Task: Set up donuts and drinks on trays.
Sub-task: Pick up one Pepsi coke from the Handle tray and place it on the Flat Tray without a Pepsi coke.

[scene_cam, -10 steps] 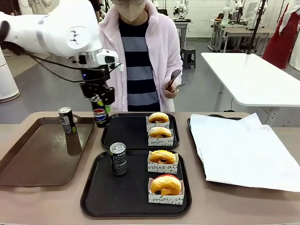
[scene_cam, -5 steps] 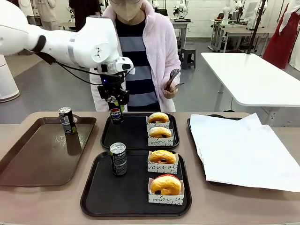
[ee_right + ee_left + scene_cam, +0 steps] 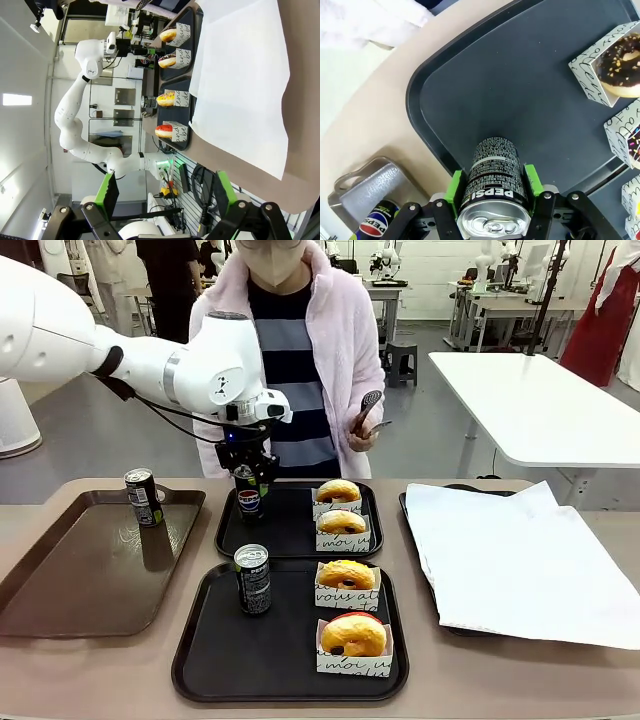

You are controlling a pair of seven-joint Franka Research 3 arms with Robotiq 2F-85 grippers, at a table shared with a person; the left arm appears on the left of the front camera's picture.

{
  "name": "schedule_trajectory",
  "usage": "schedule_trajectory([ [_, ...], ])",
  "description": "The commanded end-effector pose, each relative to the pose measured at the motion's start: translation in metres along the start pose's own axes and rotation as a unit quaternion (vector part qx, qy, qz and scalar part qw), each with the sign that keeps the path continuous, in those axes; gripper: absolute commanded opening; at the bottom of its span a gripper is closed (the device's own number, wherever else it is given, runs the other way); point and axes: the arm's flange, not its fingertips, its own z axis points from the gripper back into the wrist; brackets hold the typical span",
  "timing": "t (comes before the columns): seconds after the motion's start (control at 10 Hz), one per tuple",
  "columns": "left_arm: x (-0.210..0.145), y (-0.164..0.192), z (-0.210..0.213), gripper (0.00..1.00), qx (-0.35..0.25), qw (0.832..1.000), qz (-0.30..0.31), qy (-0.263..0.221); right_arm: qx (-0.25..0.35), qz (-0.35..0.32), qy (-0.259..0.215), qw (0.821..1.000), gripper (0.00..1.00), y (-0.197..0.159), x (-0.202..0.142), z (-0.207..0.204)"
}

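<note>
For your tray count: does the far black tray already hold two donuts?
Yes: two sleeved donuts sit along the far black tray's right side.

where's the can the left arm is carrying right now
Front view: the Pepsi can is clamped in the left gripper at the far black tray's left side, left of its two donuts.

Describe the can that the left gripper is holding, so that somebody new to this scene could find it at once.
Look at the far black tray, the one nearest the person. At its left end, a dark Pepsi can is clamped in the left gripper. The other two cans stand free of any gripper.
</note>
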Motion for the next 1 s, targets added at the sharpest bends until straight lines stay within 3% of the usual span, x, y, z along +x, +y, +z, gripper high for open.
schedule_trajectory([
  [0.0, 0.0074, 0.0009, 0.0024, 0.59, 0.012, 1.000, 0.014, -0.004, 0.007, 0.006, -0.003, 1.000, 1.00, -0.0003, 0.0005, 0.0010],
  [0.4, 0.0061, -0.0007, -0.0033, 0.59, 0.016, 1.000, 0.011, 0.003, 0.007, 0.006, -0.003, 1.000, 1.00, -0.0003, 0.0005, 0.0010],
  [0.5, 0.0067, 0.0003, -0.0031, 0.66, 0.015, 1.000, 0.010, 0.005, 0.007, 0.006, -0.003, 1.000, 1.00, -0.0003, 0.0005, 0.0010],
  [0.6, 0.0054, -0.0007, -0.0035, 1.00, 0.013, 1.000, 0.014, 0.007, 0.007, 0.006, -0.003, 1.000, 1.00, -0.0003, 0.0005, 0.0010],
  [0.9, 0.0011, -0.0047, 0.0026, 1.00, 0.017, 1.000, 0.010, 0.002, 0.007, 0.006, -0.003, 1.000, 1.00, -0.0003, 0.0005, 0.0010],
])
